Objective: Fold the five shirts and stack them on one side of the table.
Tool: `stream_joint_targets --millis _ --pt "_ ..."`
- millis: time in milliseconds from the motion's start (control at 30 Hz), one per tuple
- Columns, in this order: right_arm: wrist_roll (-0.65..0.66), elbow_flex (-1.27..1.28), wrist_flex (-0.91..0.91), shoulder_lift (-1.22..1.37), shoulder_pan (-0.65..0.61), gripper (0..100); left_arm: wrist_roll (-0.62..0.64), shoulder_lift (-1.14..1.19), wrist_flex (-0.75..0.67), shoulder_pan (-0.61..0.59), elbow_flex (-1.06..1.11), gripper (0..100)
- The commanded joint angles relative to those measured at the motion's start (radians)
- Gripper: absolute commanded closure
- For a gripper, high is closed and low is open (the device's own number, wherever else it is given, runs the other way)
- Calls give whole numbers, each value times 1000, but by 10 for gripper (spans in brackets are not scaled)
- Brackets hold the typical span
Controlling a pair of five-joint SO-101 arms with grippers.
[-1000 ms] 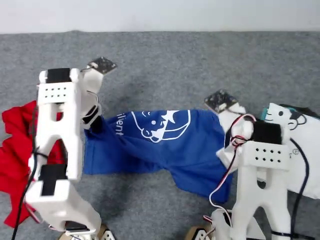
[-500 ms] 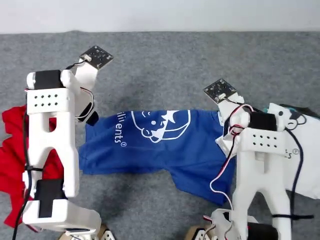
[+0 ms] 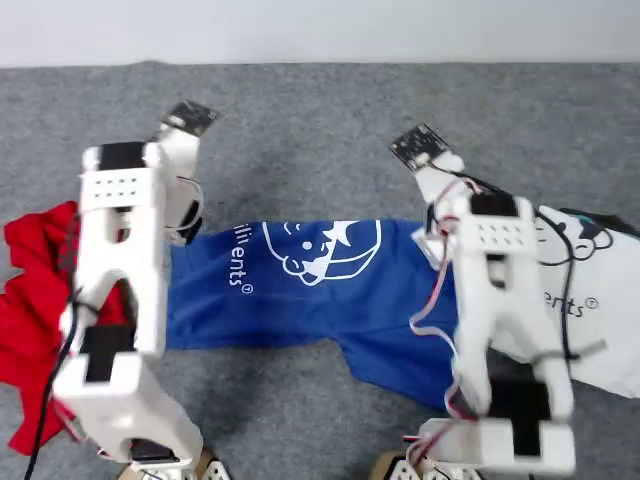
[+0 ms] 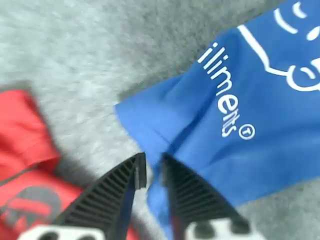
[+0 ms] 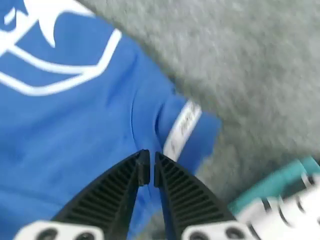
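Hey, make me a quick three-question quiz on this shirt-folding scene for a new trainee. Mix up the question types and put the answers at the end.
1. Pick one: the shirt spread flat between the two arms is A) green, B) blue, C) yellow.
2. True or false: the red shirt lies bunched on the left arm's side of the table.
3. Short answer: what colour is the shirt lying on the right arm's side?

Key: 1 B, the blue shirt. 2 True. 3 White, the white shirt.
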Motion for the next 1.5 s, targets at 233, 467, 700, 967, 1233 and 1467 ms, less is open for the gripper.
stream_joint_targets --millis 233,467,700,967,1233,1467 --pt "-61 -489 119 498 -2 990 11 261 -52 20 -82 994" --pt "-61 -793 272 727 38 990 8 394 -46 -43 -343 994" --pt "-61 -965 358 788 39 990 8 494 63 -38 -619 994" --pt "-66 -1158 578 786 33 990 15 488 219 -6 -843 994" --pt "-61 -1214 647 842 36 990 15 473 184 55 -691 994" --pt "-60 -1212 522 987 91 990 15 617 74 -14 -642 994"
